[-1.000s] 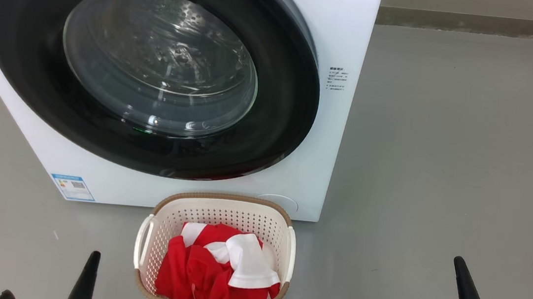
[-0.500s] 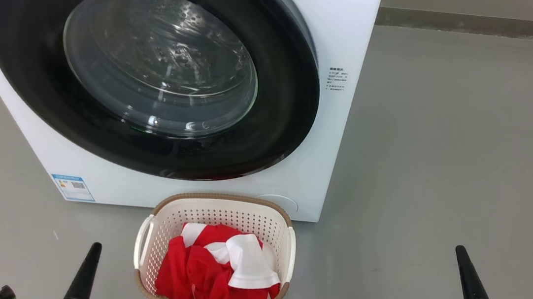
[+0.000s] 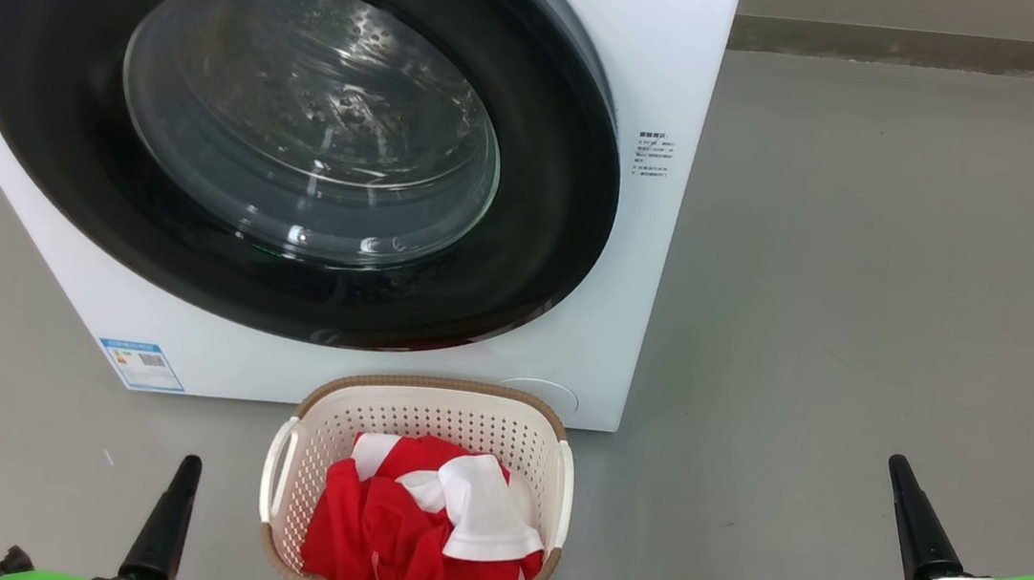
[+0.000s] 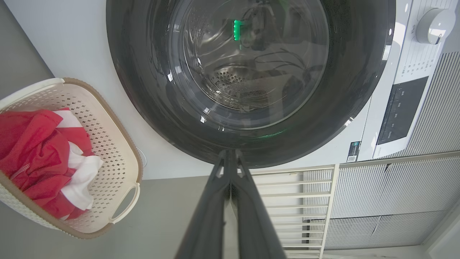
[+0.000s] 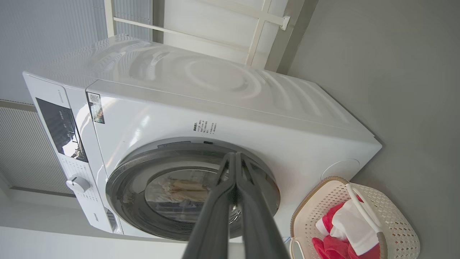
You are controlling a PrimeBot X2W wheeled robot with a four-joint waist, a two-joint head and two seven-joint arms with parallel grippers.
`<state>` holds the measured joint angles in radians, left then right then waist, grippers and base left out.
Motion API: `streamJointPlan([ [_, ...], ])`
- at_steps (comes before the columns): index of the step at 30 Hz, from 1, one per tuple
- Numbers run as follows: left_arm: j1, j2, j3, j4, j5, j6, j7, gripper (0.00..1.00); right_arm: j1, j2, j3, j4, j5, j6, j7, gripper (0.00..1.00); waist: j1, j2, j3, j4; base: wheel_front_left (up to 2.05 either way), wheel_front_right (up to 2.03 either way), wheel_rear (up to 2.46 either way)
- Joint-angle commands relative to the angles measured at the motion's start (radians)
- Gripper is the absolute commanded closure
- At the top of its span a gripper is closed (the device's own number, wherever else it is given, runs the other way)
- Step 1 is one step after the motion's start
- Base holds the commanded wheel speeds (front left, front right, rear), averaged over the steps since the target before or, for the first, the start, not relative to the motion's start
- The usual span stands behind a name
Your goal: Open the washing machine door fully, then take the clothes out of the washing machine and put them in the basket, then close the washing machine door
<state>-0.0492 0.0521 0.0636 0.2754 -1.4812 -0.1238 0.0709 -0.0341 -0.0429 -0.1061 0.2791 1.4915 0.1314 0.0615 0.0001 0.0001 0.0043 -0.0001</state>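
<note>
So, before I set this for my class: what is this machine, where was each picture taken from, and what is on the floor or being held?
It is a wheeled robot with two arms, each ending in a two-fingered hand. One picture comes from a camera on its head, looking down; two come from wrist cameras looking along each hand's dark fingers. The left hand and right hand are shut and hold nothing. On the grey floor stands a big white front-loading washing machine, its round black-rimmed glass door closed. Before it sits a small cream perforated plastic basket holding a red and white fabric garment.
</note>
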Motion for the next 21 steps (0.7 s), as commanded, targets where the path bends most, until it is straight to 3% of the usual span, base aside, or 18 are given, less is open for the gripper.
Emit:
streamJointPlan([
  [1,-0.044,0.007,0.039,-0.028,-0.031,-0.006,0.014,1.0,-0.051,-0.017,0.014,-0.031,0.029,-0.001,0.009,1.0,0.0,-0.0001,0.0,0.0,0.0,0.0,0.0],
  [11,-0.059,-0.002,0.051,-0.031,-0.126,-0.007,0.043,1.0,-0.072,-0.019,0.008,-0.035,0.129,-0.001,0.039,1.0,0.0,-0.0001,-0.001,0.0,0.0,0.0,0.0],
  [21,-0.059,-0.002,0.051,-0.031,-0.126,-0.007,0.043,1.0,-0.073,-0.017,0.006,-0.035,0.128,-0.001,0.041,1.0,0.0,-0.0001,-0.001,0.0,0.0,0.0,0.0],
])
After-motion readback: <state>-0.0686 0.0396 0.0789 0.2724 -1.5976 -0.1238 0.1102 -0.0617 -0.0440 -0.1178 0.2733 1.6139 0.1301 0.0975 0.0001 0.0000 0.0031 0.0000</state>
